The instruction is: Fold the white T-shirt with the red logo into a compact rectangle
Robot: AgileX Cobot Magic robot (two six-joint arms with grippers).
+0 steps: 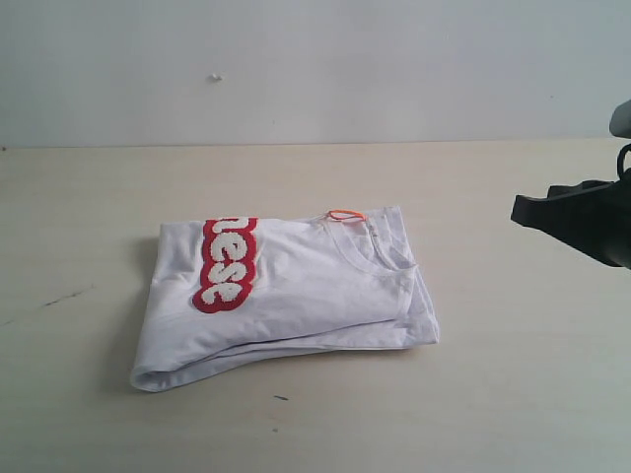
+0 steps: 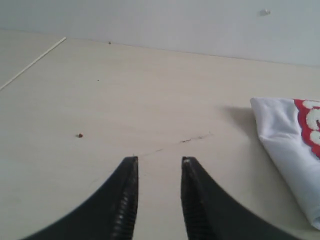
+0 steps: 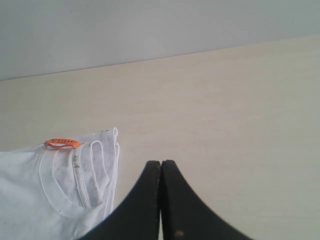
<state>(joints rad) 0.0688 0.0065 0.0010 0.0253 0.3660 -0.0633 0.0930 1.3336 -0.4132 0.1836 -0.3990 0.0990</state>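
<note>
Folded white T-shirt (image 1: 296, 296) lying on a pale worktop (image 1: 493, 394), both grippers clear of it.
The red logo (image 1: 227, 264) faces up on the shirt's top layer, with the orange tag (image 1: 346, 214) at its collar. Beside the shirt's logo end, the left gripper (image 2: 159, 161) has its jaws spread. Beside the collar end, the right gripper (image 3: 161, 163) has its jaws pressed together.

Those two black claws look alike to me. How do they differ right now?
The left gripper stands open, its tips apart; the right gripper is shut, tips touching. The left one faces the white T-shirt's red logo end, the right its collar end. Both are black, holding nothing.
</note>
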